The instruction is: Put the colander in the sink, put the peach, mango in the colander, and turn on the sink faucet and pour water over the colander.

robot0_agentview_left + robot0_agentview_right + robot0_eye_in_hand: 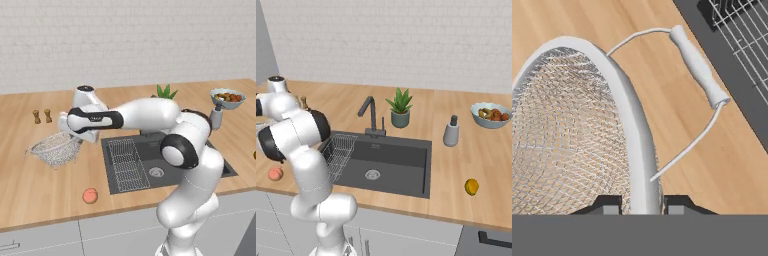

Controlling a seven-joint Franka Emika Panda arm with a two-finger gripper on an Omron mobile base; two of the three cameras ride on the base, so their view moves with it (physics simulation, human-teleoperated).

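Colander (572, 130): rim pinched in clenched gripper (641, 204), handle at two o'clock. Risk: thin-rim grip slips, bowl tips or drops short of sink (150, 150) at lift.

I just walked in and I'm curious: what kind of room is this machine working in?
Most likely a kitchen, computer-drawn. A dark sink with a tall faucet is set into a wooden counter, and a fruit bowl stands on it.
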